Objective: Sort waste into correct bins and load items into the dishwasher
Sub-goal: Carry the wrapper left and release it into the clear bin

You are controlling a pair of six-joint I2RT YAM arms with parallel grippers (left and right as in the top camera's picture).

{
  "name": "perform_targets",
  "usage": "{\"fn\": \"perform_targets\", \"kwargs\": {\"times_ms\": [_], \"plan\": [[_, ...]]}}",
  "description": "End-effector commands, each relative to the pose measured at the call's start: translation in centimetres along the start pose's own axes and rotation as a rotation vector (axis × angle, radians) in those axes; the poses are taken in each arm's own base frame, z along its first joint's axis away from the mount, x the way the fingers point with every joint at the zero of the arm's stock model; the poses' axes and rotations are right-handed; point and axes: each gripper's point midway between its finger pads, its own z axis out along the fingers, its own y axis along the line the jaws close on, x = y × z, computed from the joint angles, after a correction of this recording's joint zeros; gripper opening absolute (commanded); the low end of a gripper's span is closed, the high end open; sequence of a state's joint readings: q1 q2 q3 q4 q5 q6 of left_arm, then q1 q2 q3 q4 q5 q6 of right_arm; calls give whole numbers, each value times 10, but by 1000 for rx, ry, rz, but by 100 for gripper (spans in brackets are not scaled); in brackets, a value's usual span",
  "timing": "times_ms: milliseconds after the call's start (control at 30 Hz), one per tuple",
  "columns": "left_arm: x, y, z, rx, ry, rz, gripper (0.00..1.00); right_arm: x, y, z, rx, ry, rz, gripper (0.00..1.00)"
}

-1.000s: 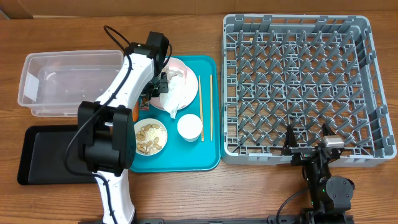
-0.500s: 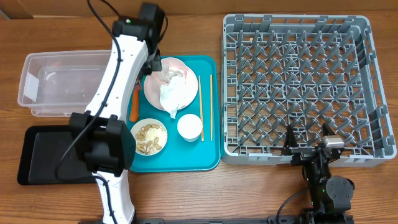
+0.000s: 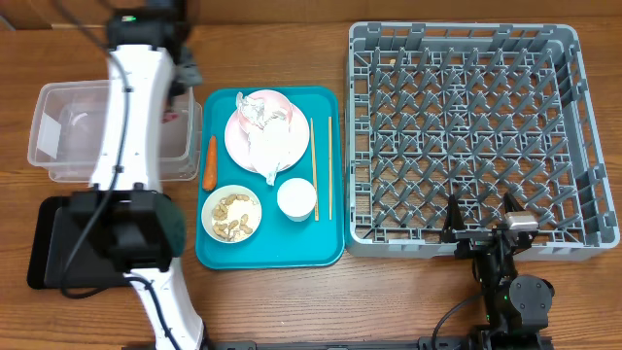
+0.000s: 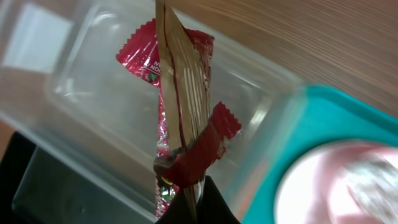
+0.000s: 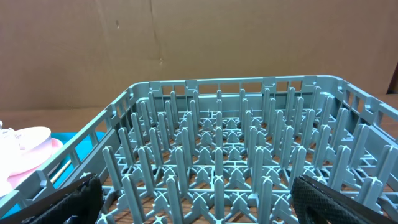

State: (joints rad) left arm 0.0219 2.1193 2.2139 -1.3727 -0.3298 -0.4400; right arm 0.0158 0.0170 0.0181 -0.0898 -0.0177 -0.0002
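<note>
My left gripper [image 3: 178,97] is shut on the red snack wrapper [image 4: 186,112] and holds it over the right end of the clear tub [image 3: 68,146]. In the left wrist view the jaws [image 4: 193,190] pinch the wrapper's lower end above the tub's floor [image 4: 93,118]. The pink plate [image 3: 296,117] on the teal tray carries crumpled white-and-silver paper [image 3: 264,136]. The carrot [image 3: 209,161], a bowl [image 3: 209,202] of beige scraps [image 3: 233,216], a white cup [image 3: 296,199] and chopsticks [image 3: 329,165] lie on the tray. My right gripper [image 5: 205,196] is open and empty at the grey rack's [image 3: 466,126] front wall.
The teal tray [image 3: 326,248] sits between the tub and the rack. The black tray [image 3: 53,233] lies in front of the tub, partly under my left arm. The rack is also seen in the right wrist view [image 5: 236,124], holding nothing.
My left arm has swung left from the pink plate to over the clear tub, carrying the red wrapper. The right arm has not moved.
</note>
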Motion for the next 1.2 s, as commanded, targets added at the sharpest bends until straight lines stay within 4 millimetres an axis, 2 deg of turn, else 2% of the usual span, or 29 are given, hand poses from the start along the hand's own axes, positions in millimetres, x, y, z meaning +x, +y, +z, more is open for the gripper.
{"fn": "perform_targets", "kwargs": {"times_ms": [0,133,467,567,733,867,1167], "plan": [[-16,51,3,-19,-1,-179,4,3,0,1,1,3,-4,100],[-16,83,25,3,54,-270,4,3,0,1,1,3,-4,100],[-16,123,77,92,100,-426,4,3,0,1,1,3,-4,100],[-12,131,85,80,112,-453,4,3,0,1,1,3,-4,100],[-6,137,101,71,117,-468,4,3,0,1,1,3,-4,100],[-8,135,113,79,91,-473,4,3,0,1,1,3,-4,100],[-15,134,121,84,64,-478,8,3,0,1,1,3,-4,100]]}}
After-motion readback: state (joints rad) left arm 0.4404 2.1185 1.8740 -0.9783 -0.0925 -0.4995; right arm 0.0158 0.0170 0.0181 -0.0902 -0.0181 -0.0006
